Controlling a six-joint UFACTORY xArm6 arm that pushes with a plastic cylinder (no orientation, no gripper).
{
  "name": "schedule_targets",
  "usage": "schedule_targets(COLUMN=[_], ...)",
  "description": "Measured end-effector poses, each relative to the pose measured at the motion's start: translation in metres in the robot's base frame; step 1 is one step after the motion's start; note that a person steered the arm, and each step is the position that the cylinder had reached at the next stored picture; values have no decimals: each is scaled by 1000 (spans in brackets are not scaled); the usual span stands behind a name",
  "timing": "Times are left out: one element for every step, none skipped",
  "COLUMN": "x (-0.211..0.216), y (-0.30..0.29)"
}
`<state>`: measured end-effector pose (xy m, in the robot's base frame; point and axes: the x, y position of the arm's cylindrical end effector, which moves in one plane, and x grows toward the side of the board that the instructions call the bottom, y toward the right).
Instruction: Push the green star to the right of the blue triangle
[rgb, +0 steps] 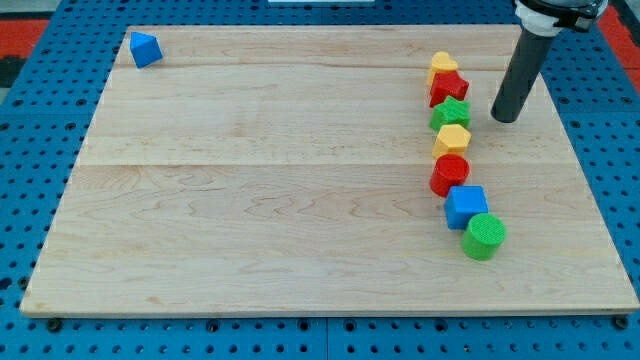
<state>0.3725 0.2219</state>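
The green star (450, 113) lies in a column of blocks at the view's right, between a red star (448, 88) above it and a yellow hexagon (452, 139) below it. The blue triangle (145, 49) sits alone at the view's top left corner of the wooden board (270, 200). My tip (505, 118) rests on the board just right of the green star, a small gap apart from it.
The column also holds a yellow block (442, 65) at its top, then below the hexagon a red cylinder (449, 174), a blue cube (466, 206) and a green cylinder (484, 236). Blue pegboard surrounds the board.
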Motion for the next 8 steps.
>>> schedule_targets(x=[0,0,11,27,-7,-25,21,-6], y=[0,0,2,-5,-70,-146,-152,-210])
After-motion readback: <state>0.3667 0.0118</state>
